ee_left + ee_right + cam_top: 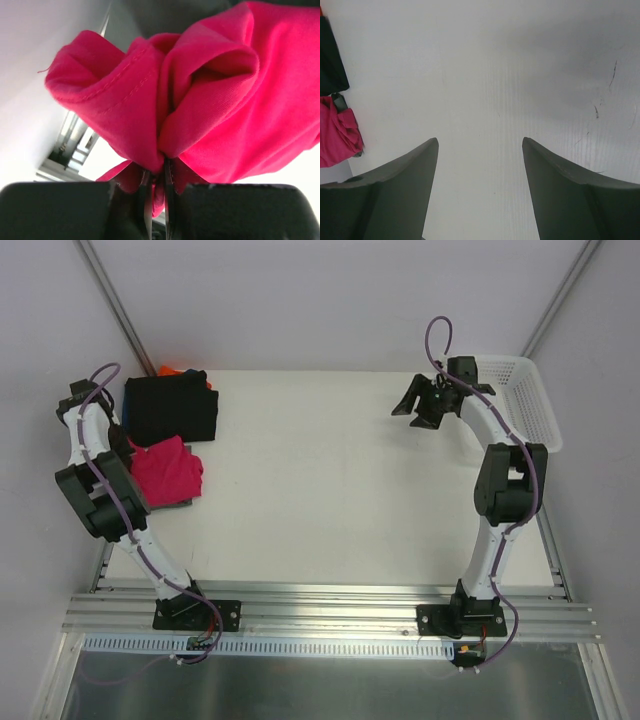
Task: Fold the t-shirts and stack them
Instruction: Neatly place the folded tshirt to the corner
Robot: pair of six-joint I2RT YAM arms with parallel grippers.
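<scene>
Left gripper (156,175) pinched shut on the bunched crimson-pink cloth t-shirt (200,100), at the white table's (320,470) left edge, just beside a folded black t-shirt (172,405). Right gripper (480,145) spread wide, empty, well apart from both.

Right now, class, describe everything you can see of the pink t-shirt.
The pink t-shirt is bright crimson-pink knit cloth with a stitched hem, bunched in loose folds, not folded flat. It sits at the left of the table, beside the black t-shirt. The left gripper is shut on a pinch of it.
</scene>
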